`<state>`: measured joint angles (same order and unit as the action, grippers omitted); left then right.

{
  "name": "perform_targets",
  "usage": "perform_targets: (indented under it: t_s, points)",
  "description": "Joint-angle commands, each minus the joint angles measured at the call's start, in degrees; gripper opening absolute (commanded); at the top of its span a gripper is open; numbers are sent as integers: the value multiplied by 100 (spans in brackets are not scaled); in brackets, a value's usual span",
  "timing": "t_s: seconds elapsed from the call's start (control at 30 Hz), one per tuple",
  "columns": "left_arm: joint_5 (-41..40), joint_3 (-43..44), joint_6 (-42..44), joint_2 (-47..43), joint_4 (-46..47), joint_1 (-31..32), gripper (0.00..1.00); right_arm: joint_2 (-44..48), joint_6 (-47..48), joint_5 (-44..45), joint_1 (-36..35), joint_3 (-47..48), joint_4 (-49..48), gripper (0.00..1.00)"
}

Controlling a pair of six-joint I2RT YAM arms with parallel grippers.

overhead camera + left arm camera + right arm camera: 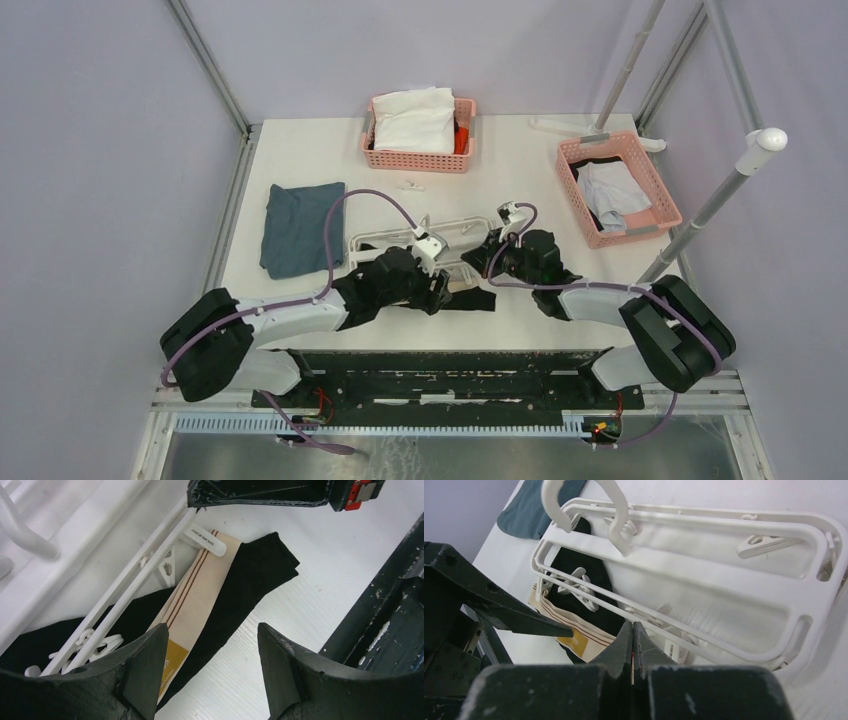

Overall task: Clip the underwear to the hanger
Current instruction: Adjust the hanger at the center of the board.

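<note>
Underwear (250, 580): probably soft, light, limp. Flat at tabletop (545, 185) near edge, partly under hanger (724, 524) near rail. Best hold: tan waistband (200, 595). Left jaws: wide apart, empty, above waistband. Right jaws: pressed shut, nothing visibly held.

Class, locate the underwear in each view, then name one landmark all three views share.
Top external: underwear just below centre, partly hidden.
Left wrist: underwear at centre, running diagonally beside the hanger rail.
Right wrist: underwear at lower left, under the hanger.
Shared landmark: the white hanger.
</note>
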<state>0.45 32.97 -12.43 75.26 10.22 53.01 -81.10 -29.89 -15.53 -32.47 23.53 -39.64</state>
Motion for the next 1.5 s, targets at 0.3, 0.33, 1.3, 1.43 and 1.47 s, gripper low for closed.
perform_targets:
  t_s: [0.3,0.33,1.3,1.43,1.47]
  points:
    - [-157,-190,301,-506,831,-10,73,931,443,689,11,351,2091,34]
    - [-239,-248,258,-582,847,-3,73,1042,480,839,0,424,2378,36]
    - [-1277,-669,-428,-1464,657,-6,73,-706,487,2854,-1266,1626,2864,50]
    - [-1269,-661,-404,-1480,625,-4,73,-913,464,2879,-1271,1697,2795,50]
    - [-1268,-664,-401,-1472,614,-2,73,-959,461,2901,-1276,1711,2790,50]
